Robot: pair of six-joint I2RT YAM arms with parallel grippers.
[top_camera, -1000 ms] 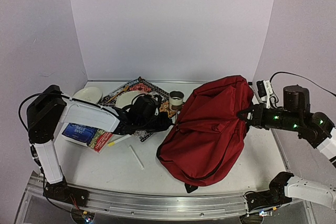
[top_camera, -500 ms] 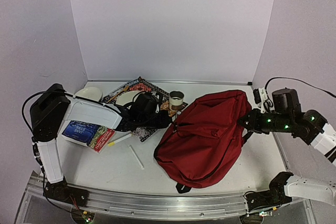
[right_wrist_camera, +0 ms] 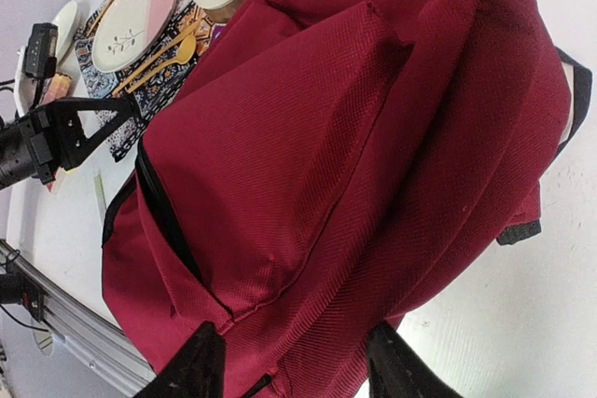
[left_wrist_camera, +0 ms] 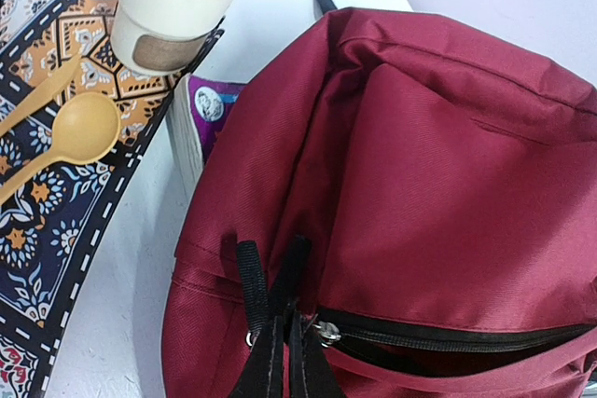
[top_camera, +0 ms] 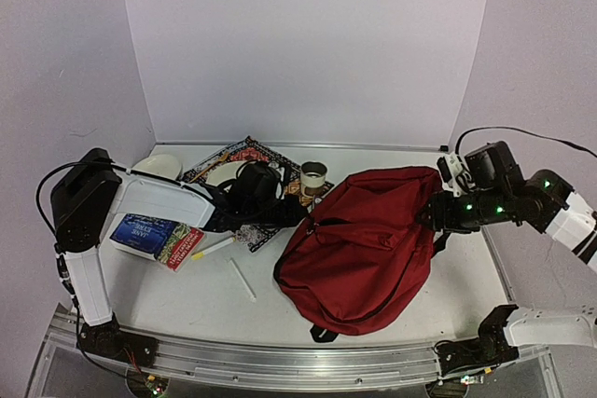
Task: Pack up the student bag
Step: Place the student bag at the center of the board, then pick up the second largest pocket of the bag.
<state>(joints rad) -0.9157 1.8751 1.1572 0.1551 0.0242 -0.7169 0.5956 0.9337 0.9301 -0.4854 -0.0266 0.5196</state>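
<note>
The student bag (top_camera: 364, 249) is a dark-red backpack lying on the table right of centre, its black front zipper (left_wrist_camera: 466, 337) partly open. My left gripper (top_camera: 303, 214) is at the bag's left end. In the left wrist view that gripper (left_wrist_camera: 284, 351) is shut on a black zipper pull tab (left_wrist_camera: 289, 272), beside a second pull (left_wrist_camera: 250, 277) and the metal slider (left_wrist_camera: 326, 331). My right gripper (top_camera: 437, 216) is at the bag's right end. In the right wrist view it (right_wrist_camera: 294, 370) stands open, fingers (right_wrist_camera: 201, 365) spread over the red fabric (right_wrist_camera: 308, 156).
A patterned mat (top_camera: 247, 151) at the back holds a plate (top_camera: 229, 172), a metal-rimmed cup (top_camera: 313, 175) and wooden spoons (left_wrist_camera: 79, 128). A white bowl (top_camera: 157, 167), a book (top_camera: 157, 238), a marker (top_camera: 213, 249) and a white stick (top_camera: 242, 279) lie left. A purple booklet (left_wrist_camera: 201, 118) sits under the bag's edge.
The right gripper has opened and let go of the bag's top end, which has sunk from raised to lying flatter on the table. The left gripper keeps its hold.
</note>
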